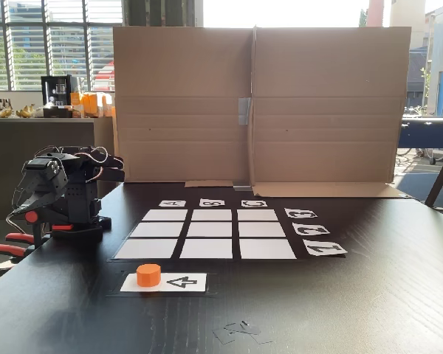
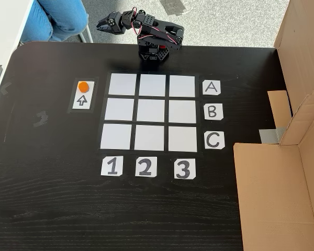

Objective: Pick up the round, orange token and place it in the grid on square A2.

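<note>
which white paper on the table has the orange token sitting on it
The arrow strip, a lone white paper beside the grid. The token rests on its end, by the printed arrow; all nine cells lie bare.

Letter cards: we read A (image 2: 211, 87), B (image 2: 212, 111) and C (image 2: 214, 140) on three white paper cards right of the white paper grid (image 2: 152, 112) in a fixed view.
Number cards: 1 (image 2: 111, 167), 2 (image 2: 145, 167) and 3 (image 2: 183, 169) along its near edge.
Arrow strip: a black outlined arrow (image 2: 82, 101) on the white paper strip at the left.
</note>
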